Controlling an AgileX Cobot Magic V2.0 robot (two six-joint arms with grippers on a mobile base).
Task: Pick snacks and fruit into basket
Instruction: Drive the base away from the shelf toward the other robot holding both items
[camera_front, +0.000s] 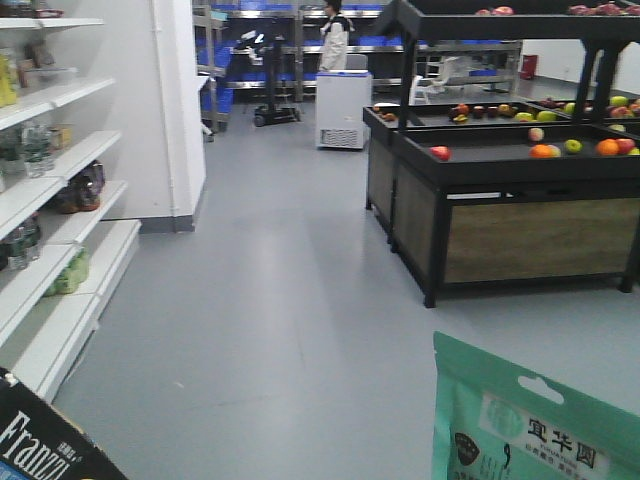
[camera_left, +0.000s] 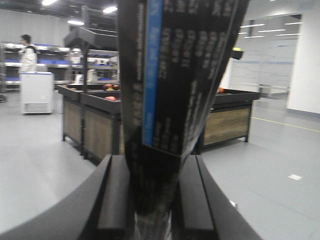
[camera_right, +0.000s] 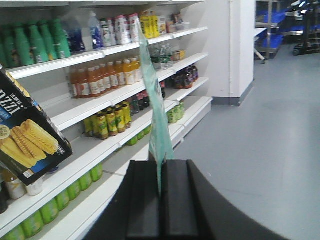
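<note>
While the left gripper (camera_left: 152, 175) clamped the Franzz packet (camera_left: 180, 75) upright, the right gripper (camera_right: 161, 175) pinched the mint-green pouch (camera_right: 155, 115) likewise upright.

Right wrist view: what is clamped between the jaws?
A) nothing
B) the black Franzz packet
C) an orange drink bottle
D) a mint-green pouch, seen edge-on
D: the mint-green pouch rises edge-on from between the shut jaws of the right gripper, while the black packet hangs apart at the left.

Supermarket, white shelves (camera_right: 70, 114) of bottled drinks (camera_right: 107, 75), black produce stand (camera_front: 520, 240) with loose fruit (camera_front: 545, 150), chest freezer (camera_front: 343, 110)
</note>
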